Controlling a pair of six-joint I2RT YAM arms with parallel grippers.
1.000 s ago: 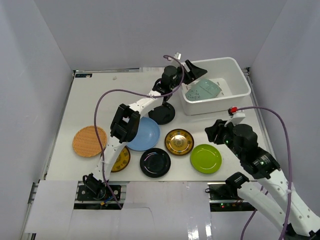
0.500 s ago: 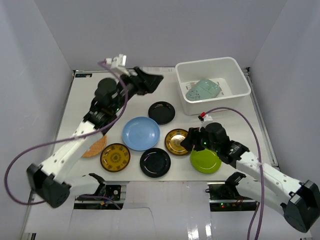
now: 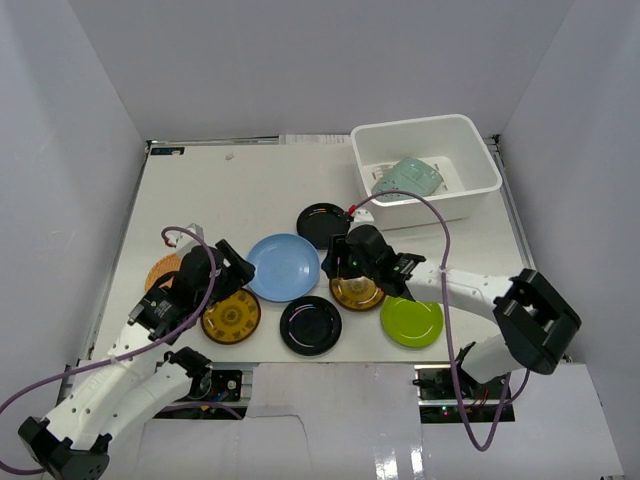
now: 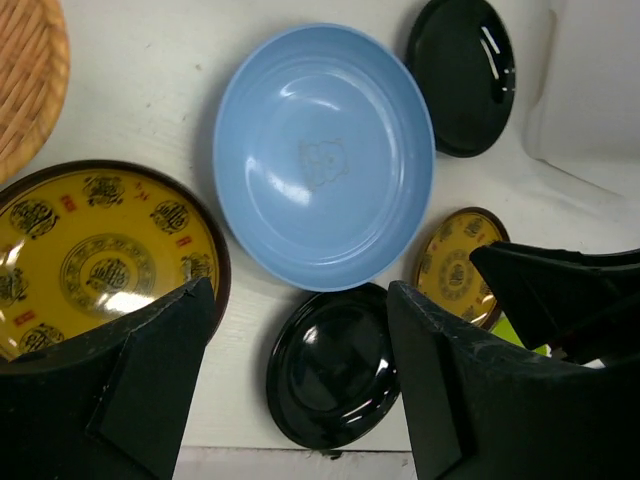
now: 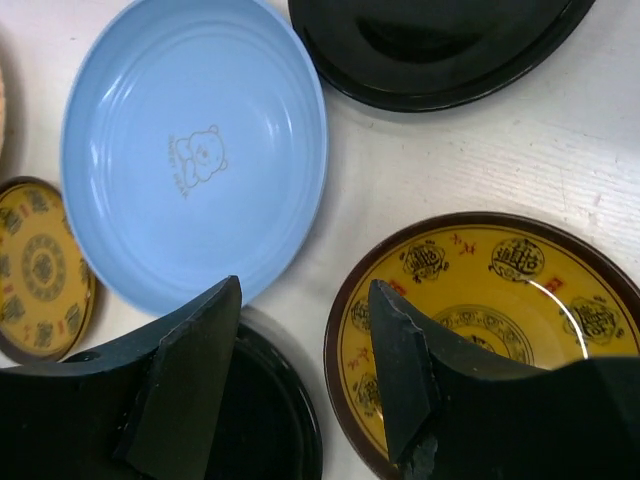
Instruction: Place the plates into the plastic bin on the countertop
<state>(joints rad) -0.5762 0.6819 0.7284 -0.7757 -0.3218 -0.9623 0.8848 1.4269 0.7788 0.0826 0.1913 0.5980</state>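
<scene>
The white plastic bin [image 3: 478,182] stands at the back right with the pale green squarish plate [image 3: 405,178] in it. On the countertop [image 3: 250,190] lie a black plate [image 3: 322,225], the light blue plate [image 3: 283,267], the gold plate [image 3: 357,292], the lime green plate [image 3: 411,318], a second black plate [image 3: 310,325], the patterned yellow plate [image 3: 230,315] and the orange plate [image 3: 160,275], partly under my left arm. My left gripper [image 3: 232,268] is open and empty beside the yellow plate [image 4: 95,255]. My right gripper [image 3: 340,258] is open and empty over the gold plate's [image 5: 500,320] left edge.
Grey walls enclose the countertop on three sides. The plates lie close together along the front half. The blue plate [image 5: 190,150] and the near black plate [image 5: 260,420] lie just left of my right gripper [image 5: 305,290]. My left gripper [image 4: 300,300] looks down on the blue plate.
My left arm has swung back from the far side to the front left, low over the yellow plate. My right arm has reached left from the green plate to the gold plate.
</scene>
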